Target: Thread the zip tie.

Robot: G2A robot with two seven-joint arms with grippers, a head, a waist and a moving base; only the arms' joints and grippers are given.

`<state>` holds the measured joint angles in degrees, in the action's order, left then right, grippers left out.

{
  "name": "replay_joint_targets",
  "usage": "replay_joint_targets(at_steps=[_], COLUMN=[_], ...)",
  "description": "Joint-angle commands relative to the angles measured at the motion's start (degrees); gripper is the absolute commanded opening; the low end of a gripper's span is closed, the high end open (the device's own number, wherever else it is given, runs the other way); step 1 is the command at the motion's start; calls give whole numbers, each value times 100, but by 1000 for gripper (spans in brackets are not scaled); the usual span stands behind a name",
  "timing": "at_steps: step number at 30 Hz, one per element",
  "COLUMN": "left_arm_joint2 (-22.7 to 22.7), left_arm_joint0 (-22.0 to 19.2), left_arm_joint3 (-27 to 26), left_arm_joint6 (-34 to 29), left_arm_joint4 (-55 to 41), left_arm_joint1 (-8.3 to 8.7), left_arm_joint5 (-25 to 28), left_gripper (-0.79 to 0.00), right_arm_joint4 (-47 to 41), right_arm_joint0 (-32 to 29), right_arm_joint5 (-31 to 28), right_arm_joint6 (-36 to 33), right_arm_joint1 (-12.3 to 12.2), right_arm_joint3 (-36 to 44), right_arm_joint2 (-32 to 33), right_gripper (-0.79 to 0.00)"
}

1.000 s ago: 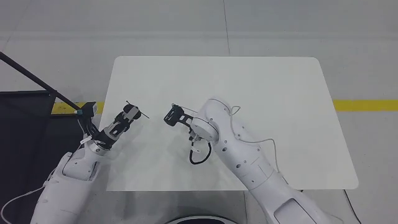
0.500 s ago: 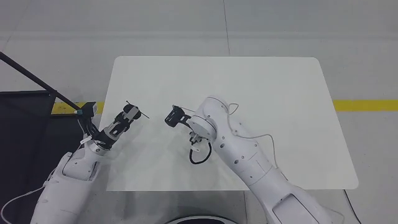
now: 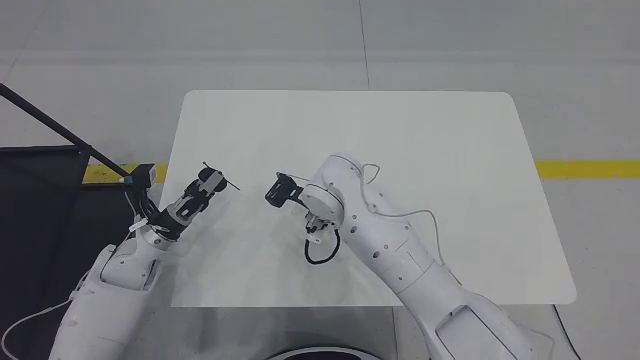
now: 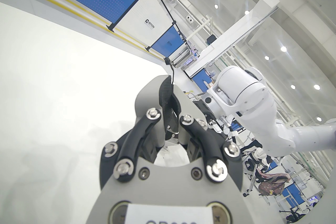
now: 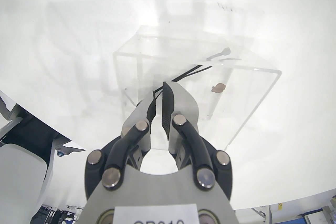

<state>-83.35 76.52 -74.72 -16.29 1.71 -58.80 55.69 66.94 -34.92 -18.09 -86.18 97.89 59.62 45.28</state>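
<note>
Zip tie hung over the table, head clear of the closed fingers of the left gripper. The right gripper stood slightly open around a thin black strap. Threading looked unstarted; next, the tail tip must meet the head's slot squarely.

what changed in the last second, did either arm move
The right arm swung its wrist section a little toward the left claw; the right claw itself barely shifted. Nothing was taken hold of or let go. The left claw stayed where it was above the table, shut on the zip tie.
</note>
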Motion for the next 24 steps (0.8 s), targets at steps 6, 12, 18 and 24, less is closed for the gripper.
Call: replay_joint_targets(at_steps=[6,12,18,24], left_arm_joint2=[0,0,0,0], left_arm_joint0=[0,0,0,0], left_arm_joint3=[0,0,0,0], left_arm_joint6=[0,0,0,0], left_arm_joint4=[0,0,0,0], left_arm_joint1=[0,0,0,0], left_arm_joint5=[0,0,0,0], left_gripper=[-785,-785,-785,-785], right_arm_joint4=[-49,23,119,303], right_arm_joint0=[84,50,-75,-276], right_arm_joint5=[31,134,200,264], right_arm_joint6=[74,129,70,133], right_arm_joint1=[6,-40,-109,-208], right_arm_joint3=[-112,126,478,966], right_arm_joint2=[-16,64,161,323], right_gripper=[-785,-785,-785,-785])
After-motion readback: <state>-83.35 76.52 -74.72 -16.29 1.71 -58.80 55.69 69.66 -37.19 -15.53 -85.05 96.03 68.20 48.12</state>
